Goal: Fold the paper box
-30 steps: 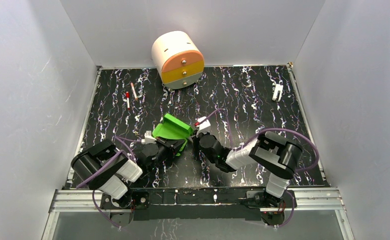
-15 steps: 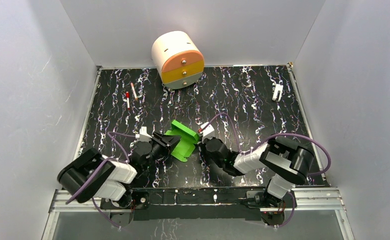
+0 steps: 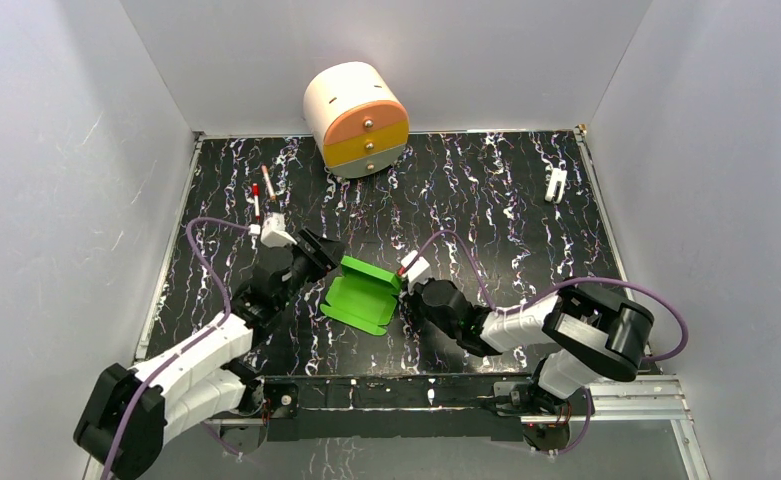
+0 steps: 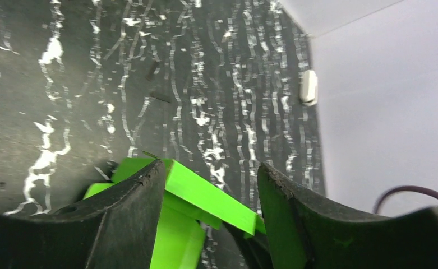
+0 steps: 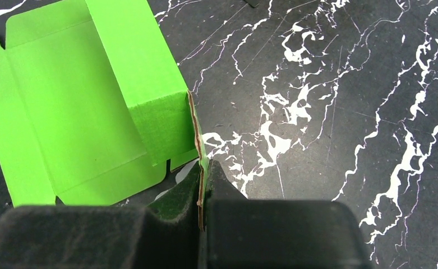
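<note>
The paper box (image 3: 364, 296) is bright green card, partly folded, lying on the black marbled table between my two arms. My right gripper (image 3: 407, 291) is shut on its right edge. In the right wrist view that thin edge is pinched between the jaws of the right gripper (image 5: 201, 168), and the paper box (image 5: 82, 112) spreads to the left with one panel standing up. My left gripper (image 3: 328, 252) is open, just off the box's far left corner. In the left wrist view a raised green panel (image 4: 205, 196) shows beyond the gap of the left gripper (image 4: 211, 171).
A cream round drawer unit (image 3: 357, 118) with orange and yellow drawers stands at the back. Two pens (image 3: 256, 198) lie at the back left, and a small white clip (image 3: 556, 184) lies at the back right. Grey walls enclose the table on three sides.
My left gripper opened, let go of the box and moved up and slightly away. The box dropped flatter onto the table, with the right gripper still holding its edge.
</note>
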{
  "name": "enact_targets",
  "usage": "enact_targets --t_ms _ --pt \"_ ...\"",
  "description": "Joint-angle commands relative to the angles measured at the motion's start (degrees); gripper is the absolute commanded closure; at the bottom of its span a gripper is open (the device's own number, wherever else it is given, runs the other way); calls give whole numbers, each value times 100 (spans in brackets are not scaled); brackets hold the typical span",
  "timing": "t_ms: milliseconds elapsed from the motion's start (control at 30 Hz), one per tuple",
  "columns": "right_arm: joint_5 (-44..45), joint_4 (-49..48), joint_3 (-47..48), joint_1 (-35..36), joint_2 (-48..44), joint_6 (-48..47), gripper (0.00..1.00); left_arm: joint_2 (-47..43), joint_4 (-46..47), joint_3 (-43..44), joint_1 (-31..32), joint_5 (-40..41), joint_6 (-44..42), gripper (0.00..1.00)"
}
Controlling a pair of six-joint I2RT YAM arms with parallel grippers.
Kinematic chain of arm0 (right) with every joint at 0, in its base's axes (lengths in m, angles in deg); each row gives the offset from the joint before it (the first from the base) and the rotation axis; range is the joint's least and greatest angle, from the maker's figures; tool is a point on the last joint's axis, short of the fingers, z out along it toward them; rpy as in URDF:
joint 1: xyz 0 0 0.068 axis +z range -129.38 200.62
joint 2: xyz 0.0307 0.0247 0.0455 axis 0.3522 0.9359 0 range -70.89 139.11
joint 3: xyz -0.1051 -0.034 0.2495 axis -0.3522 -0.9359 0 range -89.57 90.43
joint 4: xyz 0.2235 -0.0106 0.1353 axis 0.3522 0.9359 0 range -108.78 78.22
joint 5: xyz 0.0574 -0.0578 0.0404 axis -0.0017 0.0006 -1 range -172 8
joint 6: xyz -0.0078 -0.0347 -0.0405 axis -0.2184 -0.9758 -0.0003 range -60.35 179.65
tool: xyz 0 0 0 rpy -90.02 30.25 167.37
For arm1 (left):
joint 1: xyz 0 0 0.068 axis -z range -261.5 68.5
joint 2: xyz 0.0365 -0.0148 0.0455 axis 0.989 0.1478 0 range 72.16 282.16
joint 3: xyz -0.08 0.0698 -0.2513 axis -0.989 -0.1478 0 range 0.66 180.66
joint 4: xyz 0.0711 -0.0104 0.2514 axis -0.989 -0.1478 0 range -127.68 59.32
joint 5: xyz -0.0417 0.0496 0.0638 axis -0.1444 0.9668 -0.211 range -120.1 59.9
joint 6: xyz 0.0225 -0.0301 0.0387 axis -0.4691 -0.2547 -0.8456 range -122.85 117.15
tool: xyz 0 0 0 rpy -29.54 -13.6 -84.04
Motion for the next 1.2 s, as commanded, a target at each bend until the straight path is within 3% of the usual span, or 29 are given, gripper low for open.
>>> enact_targets --t_ms 0,100,467,933,1167 --pt "-210 -33 50 -37 -188 -180 100 465 -904 445 -179 -63 -919 41" --pt "-206 66 110 -42 -179 -327 100 842 -764 521 -212 -467 -877 41" --pt "-269 69 229 -39 1 -373 100 1319 -339 453 -248 -646 -930 47" --pt "252 688 794 -42 198 262 100 1710 392 224 -248 -1578 -644 70" --pt "652 958 1188 -42 480 630 100 1644 625 79 -248 -1873 -480 73"
